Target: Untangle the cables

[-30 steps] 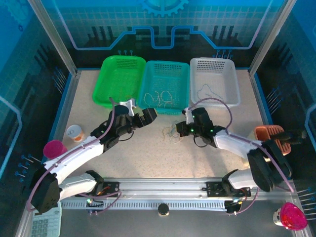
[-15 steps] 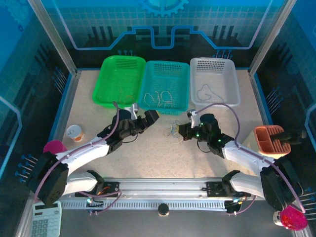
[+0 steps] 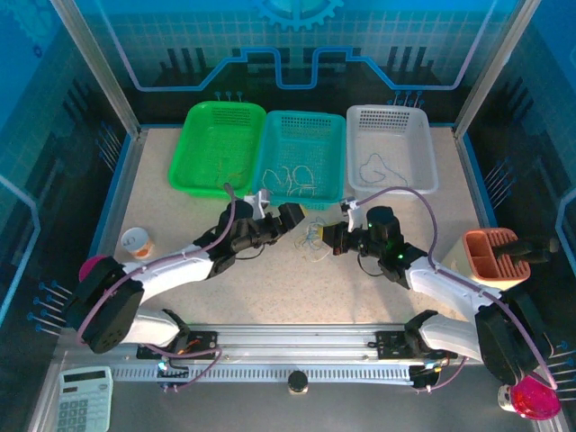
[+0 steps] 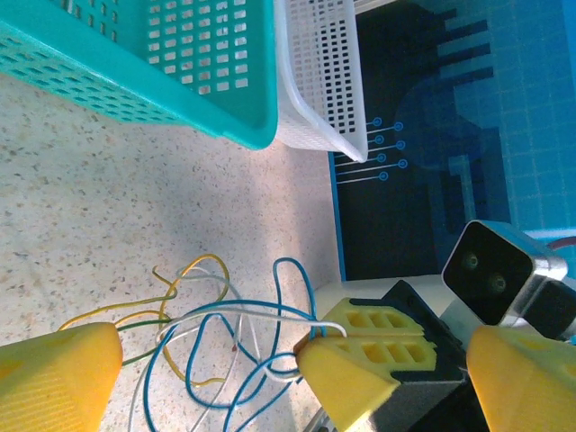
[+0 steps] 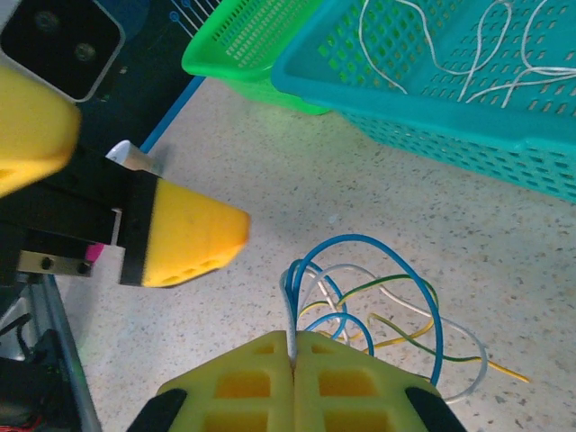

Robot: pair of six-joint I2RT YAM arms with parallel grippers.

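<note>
A loose tangle of thin blue, white and yellow-green cables (image 3: 313, 239) hangs from my right gripper above the speckled table just in front of the teal basket (image 3: 300, 135). My right gripper (image 5: 292, 349) is shut on the tangle's near end, with a white and a blue strand pinched between its yellow fingers (image 4: 369, 346). My left gripper (image 3: 292, 216) is open wide at the tangle's left side. In the left wrist view its own gripper (image 4: 295, 355) straddles the cables (image 4: 225, 311) and the right gripper's tip. More thin wires lie in the teal basket, the green basket (image 3: 219, 121) and the white basket (image 3: 390, 121).
The three baskets stand in a row at the back of the table. An orange holder (image 3: 493, 254) and a pink cup (image 3: 535, 394) are at the right. A small cup (image 3: 137, 241), another pink cup (image 3: 94, 268) and a calculator (image 3: 83, 407) are at the left.
My left gripper has moved right, up to the tangle, staying open. The right gripper has risen slightly and stays shut on the cables.
</note>
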